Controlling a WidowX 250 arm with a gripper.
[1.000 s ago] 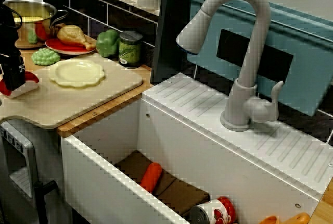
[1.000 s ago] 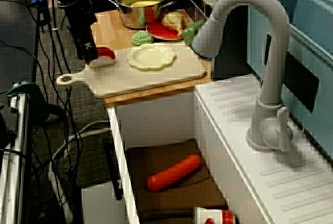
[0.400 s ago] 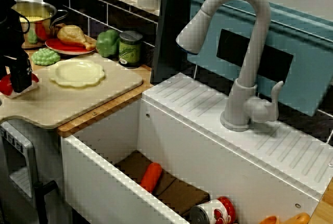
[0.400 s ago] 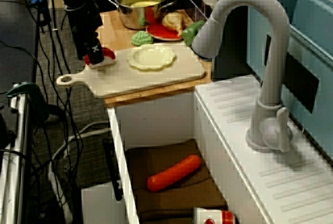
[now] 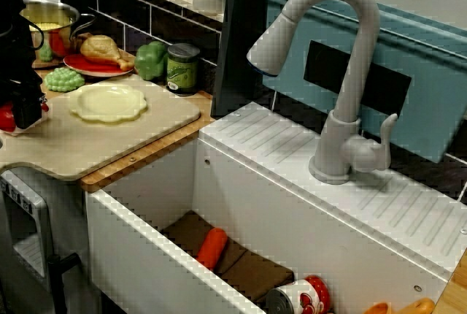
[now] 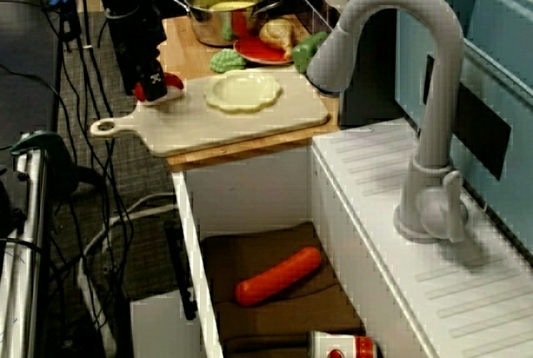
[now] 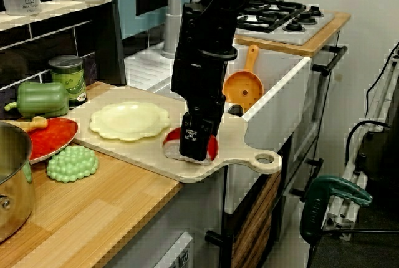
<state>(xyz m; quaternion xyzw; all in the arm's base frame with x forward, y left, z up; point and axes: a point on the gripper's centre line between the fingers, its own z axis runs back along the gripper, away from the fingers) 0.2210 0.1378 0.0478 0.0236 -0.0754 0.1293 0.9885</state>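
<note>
Leftmost, the gripper (image 5: 26, 121) was down over a red-and-white toy piece (image 5: 6, 117) on the cutting board (image 5: 109, 142); whether it clenched could not be told. The pot (image 5: 67, 13) held yellow food (image 5: 45, 26), the red plate (image 5: 87, 66) a chicken leg (image 5: 102, 48), the sink (image 5: 146, 255) an orange sausage (image 5: 212, 247) and a can (image 5: 295, 298).
</note>
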